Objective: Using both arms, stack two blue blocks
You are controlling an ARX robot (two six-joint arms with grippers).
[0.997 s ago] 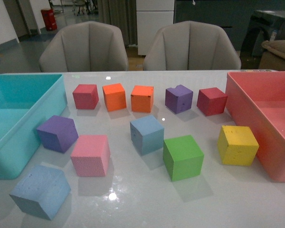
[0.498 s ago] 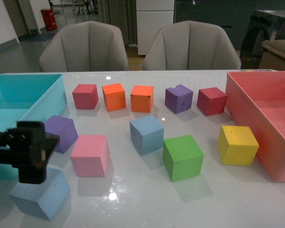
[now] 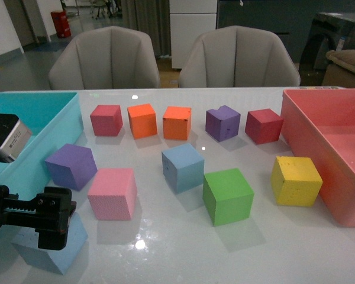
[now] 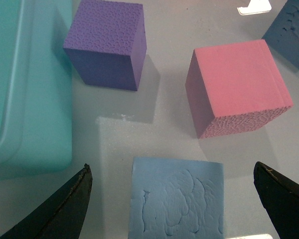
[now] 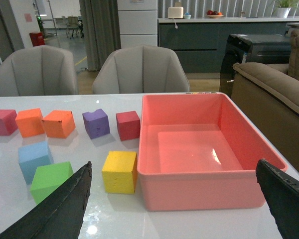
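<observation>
While the left arm (image 3: 29, 210) hung low over the near-left part of the bench (image 3: 183, 257), the left end effector (image 4: 172, 167) was spread wide. Its two black fingers (image 4: 70, 204) stood on either side of the near blue block (image 4: 177, 199), each well clear of the block's faces. That block lay flat on the bench just beside the outer wall of the teal bin (image 3: 56, 136); in the front view the arm hid part of it. Beyond it sat a purple cube (image 3: 71, 165) and a pink cube (image 3: 112, 193), side by side but not touching.

The second blue block (image 3: 183, 167) rested near the middle of the bench, well apart from the first, between the pink cube and a green cube (image 3: 227, 196). Both blue blocks sat directly on the bench surface, so no stack existed.

The right end effector (image 5: 172, 164) was likewise spread and held nothing; in its wrist view the dark fingers framed a salmon-pink bin (image 5: 204, 194) from a distance. A yellow cube (image 3: 296, 180) sat just beside that bin's wall. Farther back ran a row of five cubes (image 3: 177, 122): red, orange, orange, purple and red.
</observation>
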